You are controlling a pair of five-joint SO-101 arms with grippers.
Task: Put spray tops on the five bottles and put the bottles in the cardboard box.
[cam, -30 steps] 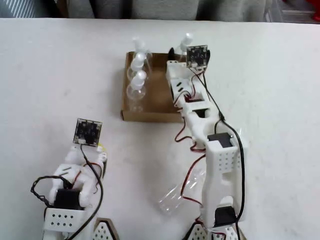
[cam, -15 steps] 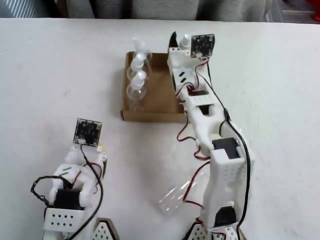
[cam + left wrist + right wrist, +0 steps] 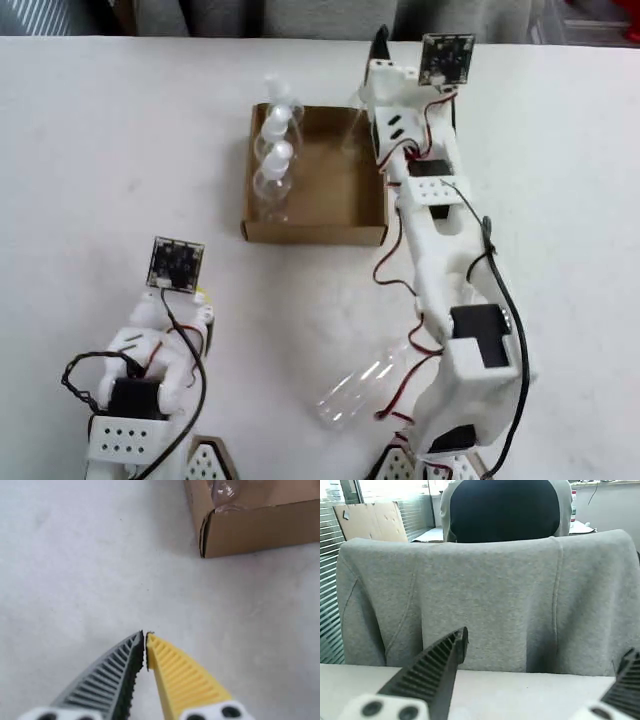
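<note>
- Your right gripper (image 3: 547, 645) hung wide open beyond the cardboard box (image 3: 315, 235), holding nothing; your left gripper (image 3: 145, 636) was pinched closed, also empty.
- The clear bottle (image 3: 365, 388) lay beside the right arm's base, seemingly uncapped. It looked light, thin-walled and slippery, and wanted a gentle mid-body grip.

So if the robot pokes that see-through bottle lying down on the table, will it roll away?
Probably. The clear bottle lies on its side on the flat table, so its round body would likely roll if nudged. It looks empty, so it is probably light and could skid. Squeezed hard, the thin-looking plastic might dent.
</note>
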